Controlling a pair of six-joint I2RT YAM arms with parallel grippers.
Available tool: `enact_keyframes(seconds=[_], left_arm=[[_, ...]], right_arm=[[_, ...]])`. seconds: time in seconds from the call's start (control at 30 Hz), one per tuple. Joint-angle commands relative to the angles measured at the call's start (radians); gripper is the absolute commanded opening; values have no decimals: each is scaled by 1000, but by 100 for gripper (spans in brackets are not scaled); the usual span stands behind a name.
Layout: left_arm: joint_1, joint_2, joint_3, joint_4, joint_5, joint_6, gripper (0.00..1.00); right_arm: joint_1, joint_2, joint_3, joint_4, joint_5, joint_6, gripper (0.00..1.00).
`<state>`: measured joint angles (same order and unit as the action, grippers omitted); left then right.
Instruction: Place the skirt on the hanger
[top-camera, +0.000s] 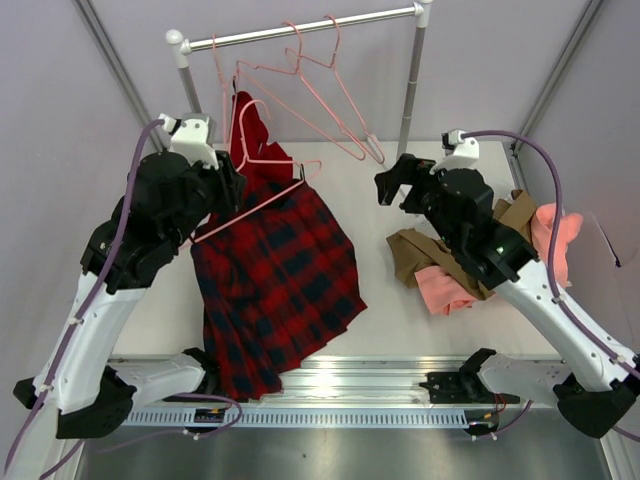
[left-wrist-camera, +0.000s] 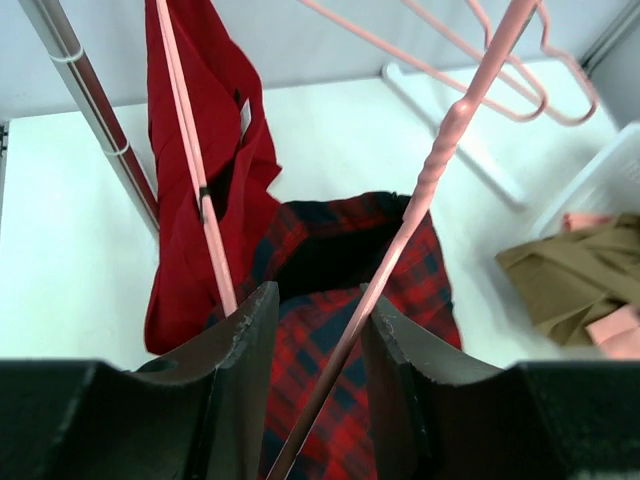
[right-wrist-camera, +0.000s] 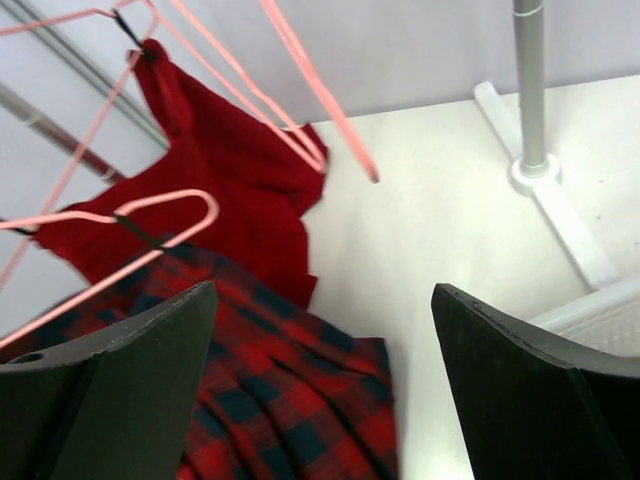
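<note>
The red and navy plaid skirt hangs from the pale-pink hanger and spreads down over the table's front. My left gripper is at the hanger's upper left end. In the left wrist view the hanger's rod runs slantwise between my left gripper's fingers. It leans on the right finger, with a gap to the left one, over the skirt. My right gripper is open and empty, to the right of the skirt and the hanger's end loop.
A plain red garment hangs on the rack's rail behind the skirt, with several spare pink hangers beside it. Tan and pink clothes lie under the right arm. The rack's foot stands at back right.
</note>
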<state>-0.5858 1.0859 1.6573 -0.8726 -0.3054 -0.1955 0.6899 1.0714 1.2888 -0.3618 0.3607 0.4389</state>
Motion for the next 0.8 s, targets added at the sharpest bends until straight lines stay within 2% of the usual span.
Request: enact_keyframes(seconds=[0.0, 0.27, 0.57, 0.6, 0.63, 0.73, 0.77], left_arm=[[7, 12, 78, 78, -20, -76, 0], [7, 37, 144, 130, -81, -180, 0], [6, 36, 153, 257, -78, -142, 0], [7, 31, 150, 273, -63, -134, 0], [7, 32, 147, 293, -45, -113, 0], [6, 37, 142, 291, 24, -76, 0], [6, 37, 137, 285, 38, -65, 0]], right_arm=[[-24, 45, 55, -13, -6, -84, 95], [-139, 117, 118, 61, -130, -186, 96], [-193, 177, 190, 106, -297, -178, 96], [-191, 177, 190, 136, -334, -178, 96], [-193, 179, 188, 156, -455, -177, 95], [-190, 191, 188, 260, -662, -152, 95], [-188, 199, 199, 285, -696, -138, 95]])
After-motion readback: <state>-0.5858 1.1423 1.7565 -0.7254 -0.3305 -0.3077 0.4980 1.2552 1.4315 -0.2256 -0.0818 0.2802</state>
